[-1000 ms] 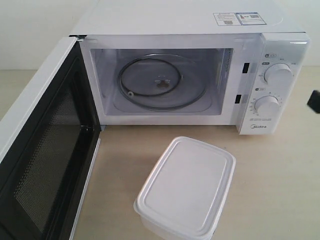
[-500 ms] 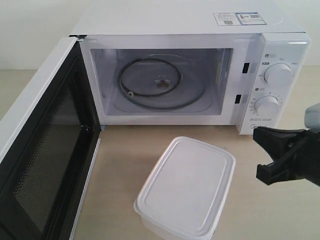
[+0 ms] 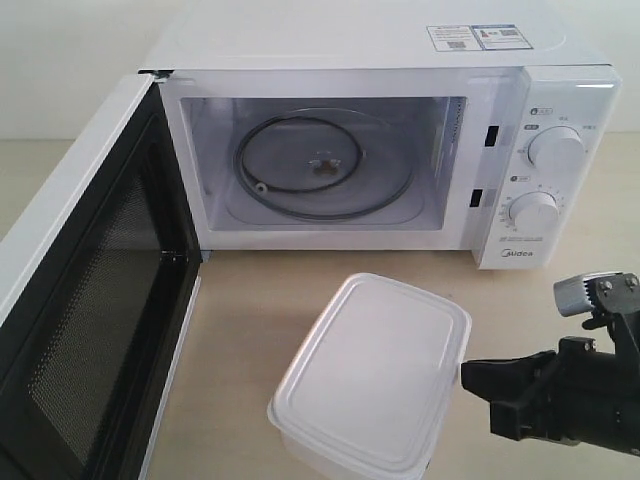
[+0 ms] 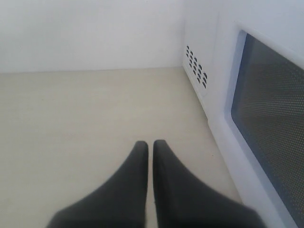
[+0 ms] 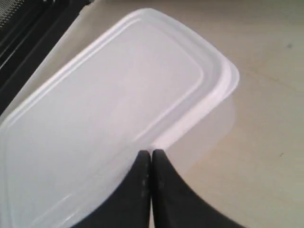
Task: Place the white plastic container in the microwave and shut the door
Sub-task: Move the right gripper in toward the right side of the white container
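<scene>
White plastic container (image 3: pixel 372 375) sits lid-on on the table (image 3: pixel 560 290), out front of the microwave (image 3: pixel 350 40) and not inside it. Right gripper (image 3: pixel 480 395) is just beside the container's long side, tips aimed at the box. Wrist cam shows its fingers (image 5: pixel 164 190) pressed together w/ nothing btwn them, tips right at the lid's rim. Touching the rim or a hair off it — can't tell.

On the far side of the container from the right gripper, the door (image 3: pixel 80 300) stands swung wide open, w/ black inner frame and mesh window facing the cavity. The cavity is well apart from that gripper, beyond the container's far end. A glass turntable (image 3: pixel 320 165) lies flat on the cavity floor. The microwave part nearest the right gripper is the control panel w/ two round dials (image 3: pixel 555 148). Stickers (image 3: pixel 478 37) are on the top.

Left gripper (image 4: pixel 150 145) shows only in its own wrist cam, w/ fingers together and holding nothing, above bare tabletop. The door's outer face, w/ its dark mesh window, runs alongside near this gripper, not touching. Vent holes (image 4: pixel 197 66) in the microwave's side wall lie ahead of its tips, well apart.
</scene>
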`<state>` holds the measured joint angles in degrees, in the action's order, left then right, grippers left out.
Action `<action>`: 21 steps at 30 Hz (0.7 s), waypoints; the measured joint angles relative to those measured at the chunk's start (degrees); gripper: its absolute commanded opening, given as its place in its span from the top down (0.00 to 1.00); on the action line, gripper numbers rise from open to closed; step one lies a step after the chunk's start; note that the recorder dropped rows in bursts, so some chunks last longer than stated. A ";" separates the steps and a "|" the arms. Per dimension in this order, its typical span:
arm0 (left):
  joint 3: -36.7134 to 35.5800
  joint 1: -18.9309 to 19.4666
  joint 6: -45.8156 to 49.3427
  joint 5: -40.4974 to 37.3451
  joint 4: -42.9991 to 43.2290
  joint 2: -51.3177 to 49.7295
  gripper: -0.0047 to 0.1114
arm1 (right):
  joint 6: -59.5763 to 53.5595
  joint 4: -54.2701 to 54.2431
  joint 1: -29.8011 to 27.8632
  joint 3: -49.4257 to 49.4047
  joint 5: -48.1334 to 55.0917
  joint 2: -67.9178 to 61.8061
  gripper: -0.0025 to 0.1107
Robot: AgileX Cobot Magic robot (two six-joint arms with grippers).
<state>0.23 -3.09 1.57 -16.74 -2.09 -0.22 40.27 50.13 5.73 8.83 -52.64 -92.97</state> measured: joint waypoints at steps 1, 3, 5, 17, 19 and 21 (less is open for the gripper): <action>0.00 0.00 0.00 0.00 0.00 0.00 0.92 | 0.26 -1.21 0.00 0.00 1.11 -0.02 0.98; 0.00 0.00 0.00 0.00 0.00 0.00 0.92 | 2.18 -2.83 0.00 0.00 2.18 -0.02 0.98; 0.00 0.00 0.00 0.00 0.00 0.00 0.92 | 4.00 -2.82 0.00 0.00 3.08 -0.02 0.98; 0.00 0.00 0.00 0.00 0.00 0.00 0.92 | 14.36 4.09 0.00 2.78 4.13 -3.91 0.98; 0.00 0.00 0.00 0.00 0.00 0.00 0.92 | 16.69 6.49 0.00 5.03 4.13 -5.45 0.98; 0.00 0.00 0.00 0.00 0.00 0.00 0.92 | 18.33 7.82 0.00 7.24 4.13 -7.12 0.98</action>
<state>0.23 -3.09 1.57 -16.74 -2.09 -0.22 58.60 57.95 5.73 16.07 -48.51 -100.09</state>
